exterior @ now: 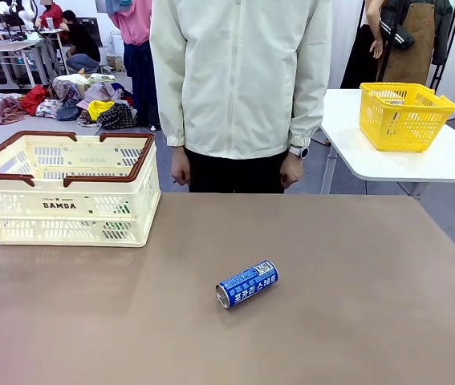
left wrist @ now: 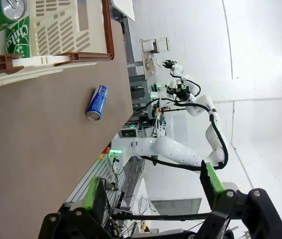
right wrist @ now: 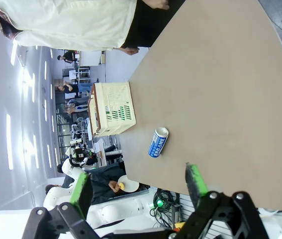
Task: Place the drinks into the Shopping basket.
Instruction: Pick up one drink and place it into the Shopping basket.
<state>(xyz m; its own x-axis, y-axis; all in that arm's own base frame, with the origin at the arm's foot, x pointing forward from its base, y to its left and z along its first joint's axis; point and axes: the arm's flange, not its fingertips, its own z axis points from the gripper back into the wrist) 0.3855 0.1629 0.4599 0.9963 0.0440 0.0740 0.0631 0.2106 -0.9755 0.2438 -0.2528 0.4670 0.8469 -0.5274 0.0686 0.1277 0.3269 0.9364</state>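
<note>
**1 blue can on the desk, 2 green cans in the basket**

Nearest, on the robot's side of the blue can [exterior: 247,284], the left fingers [left wrist: 92,196] and the right fingers [right wrist: 81,186] stand spread wide, pinching nothing. The blue can lies on its side near the middle of the desk [exterior: 355,305]. Beyond the can and to its left, well apart from it, sits the Shopping basket [exterior: 143,164] with 2 green cans [left wrist: 17,37] inside. Farther past the can, a person [exterior: 239,80] stands at the desk's far edge.

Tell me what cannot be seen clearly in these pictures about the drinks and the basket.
- Front view: the lattice wall of the Shopping basket hides its contents; only green patches show through.
- Left wrist view: the picture's edge cuts off the green cans inside, so their number is unclear.
- Right wrist view: lettering on the blue can is too small to read.
</note>
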